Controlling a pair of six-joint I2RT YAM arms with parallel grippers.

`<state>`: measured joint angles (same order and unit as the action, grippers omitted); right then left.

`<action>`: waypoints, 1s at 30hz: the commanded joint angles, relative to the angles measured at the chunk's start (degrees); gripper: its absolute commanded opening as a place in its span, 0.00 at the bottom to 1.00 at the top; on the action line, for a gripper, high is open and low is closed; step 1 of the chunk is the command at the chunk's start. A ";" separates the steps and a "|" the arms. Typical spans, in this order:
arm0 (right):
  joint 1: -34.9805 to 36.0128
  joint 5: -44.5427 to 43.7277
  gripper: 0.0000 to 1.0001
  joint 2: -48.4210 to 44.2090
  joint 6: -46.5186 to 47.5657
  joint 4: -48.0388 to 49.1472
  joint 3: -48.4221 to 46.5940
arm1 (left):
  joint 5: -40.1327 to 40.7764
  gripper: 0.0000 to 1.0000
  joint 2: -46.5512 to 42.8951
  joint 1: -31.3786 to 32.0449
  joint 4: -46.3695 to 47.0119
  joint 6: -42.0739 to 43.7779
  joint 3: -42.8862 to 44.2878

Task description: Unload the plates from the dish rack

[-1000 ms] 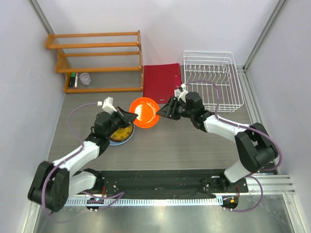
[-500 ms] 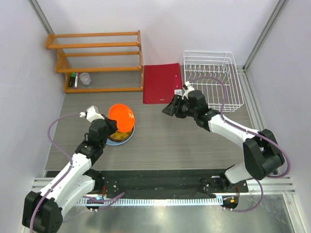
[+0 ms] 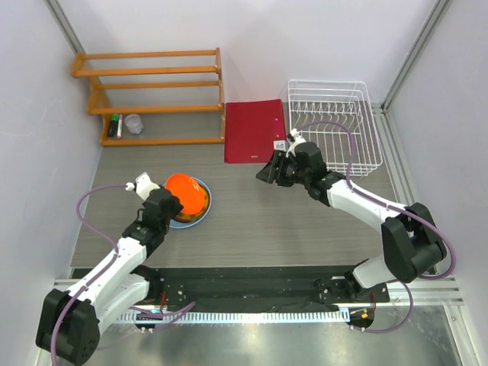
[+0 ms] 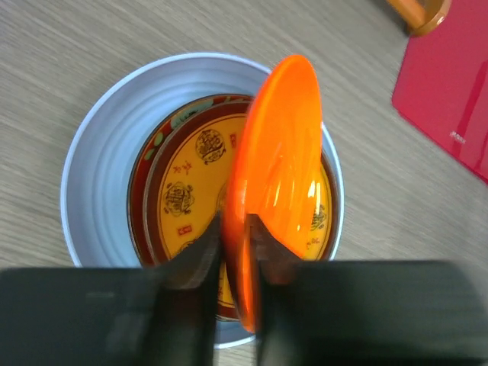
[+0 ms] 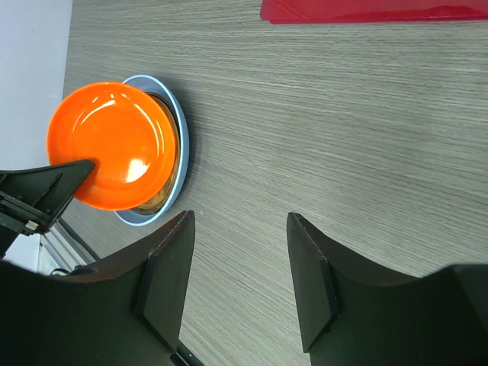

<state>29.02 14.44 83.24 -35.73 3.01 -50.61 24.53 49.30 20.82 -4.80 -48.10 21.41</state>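
On my left side, the left pincer (image 4: 235, 229) is clamped on the near rim of the orange plate (image 4: 278, 152), one finger on each face. The plate stands tilted, almost on edge, over the stack on the surface (image 3: 267, 221). That stack has the light blue plate (image 4: 99, 175) at the bottom, the yellow patterned plate (image 4: 191, 183) on top, and what I take to be the rim of the red floral plate (image 4: 171, 126) showing between them. I cannot tell whether the orange plate's lower edge is touching the yellow one yet.

Moving right past the red folder (image 3: 254, 130), the right pincer (image 5: 240, 229) hangs over bare surface with its jaws apart and nothing between them. It points back toward the stack. Far right, the dish rack (image 3: 328, 82) shows only wire from above, with no plate in any slot that I can see.

I read this as the last step, with the fourth plate going onto the pile. Next I need to tip the orange plate down flat and centred on the yellow one. Then I part the left jaws and draw the arm back low and straight, so the lower finger slips out without dragging the stack. If I let go while the plate is this steep, it could slide off toward the folder.
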 commanded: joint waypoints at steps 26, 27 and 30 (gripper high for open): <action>-1.59 -34.95 0.85 -12.74 17.88 -11.53 0.77 | -0.19 0.99 1.15 -0.16 -10.14 9.33 14.44; -1.59 -36.83 0.86 -13.88 18.49 -11.18 2.60 | -0.28 0.99 1.41 -0.16 -10.14 9.95 15.84; -1.59 -43.25 0.87 -17.32 19.55 -8.21 7.43 | -0.10 0.99 1.33 -0.16 -9.71 12.15 17.17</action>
<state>27.62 -14.79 69.89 -20.62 -8.01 -48.49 24.40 50.43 20.82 -14.48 -40.97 35.83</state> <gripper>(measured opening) 0.864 0.994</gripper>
